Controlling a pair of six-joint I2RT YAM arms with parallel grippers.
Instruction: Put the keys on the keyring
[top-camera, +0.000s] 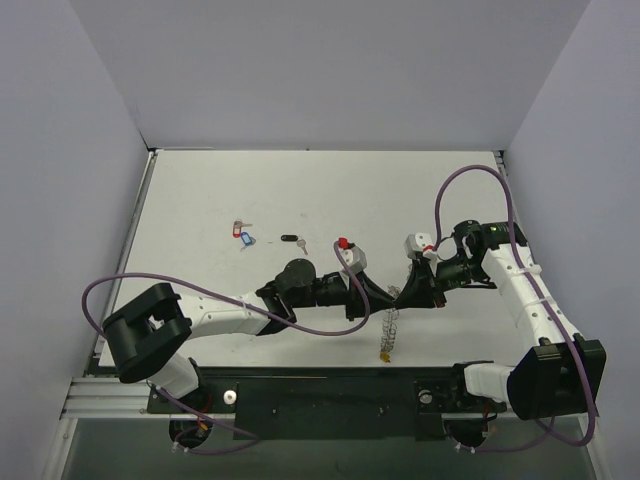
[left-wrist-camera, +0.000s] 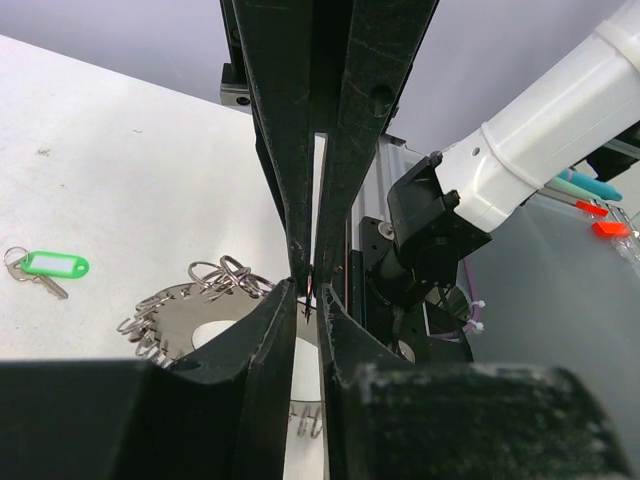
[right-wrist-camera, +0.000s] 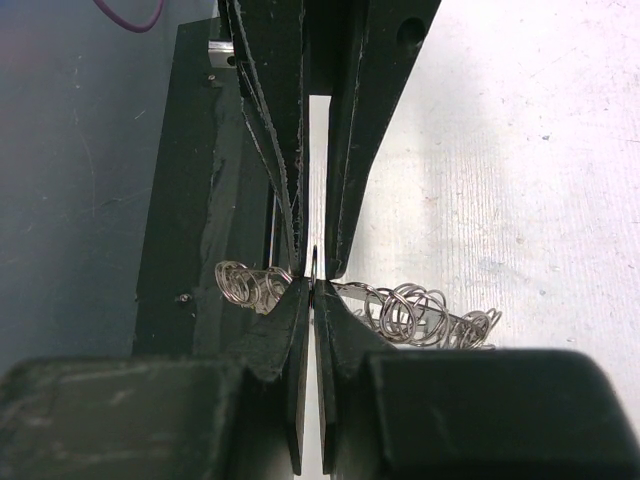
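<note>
Keyring (top-camera: 389, 328) first, from the overhead view: it sits between the two arms near the front of the surface (top-camera: 200, 200). It's seen edge-on as a thin silvery streak with its yellow tag (top-camera: 384, 354) at the near end, and the left gripper (top-camera: 380, 303) and right gripper (top-camera: 405, 298) meet nose to nose over its far end. The keys (top-camera: 243, 236) are well apart from that, loose on the surface further back and to the left, red and blue tags together and a black-tagged key (top-camera: 290, 239) near them. Left wrist view: the left fingers (left-wrist-camera: 265, 350) stand narrow with a thin slit between them, straddling the ring's edge, and they don't look to be biting on it. The plate and its loops (left-wrist-camera: 225, 272) spread out to the left, and a green-tagged key (left-wrist-camera: 52, 264) lies beyond on the surface. Right wrist view: the right fingers (right-wrist-camera: 290, 350) are pinched tight on the thin plate, loops bunched either side. My guess on handling: the plate is stiff, light and slick, so a flat pinch on bare rim between loops is the spot, since the loops will likely flop and swivel. The keys are tiny, so I'd grab them by the plastic tag, not the blade.
</note>
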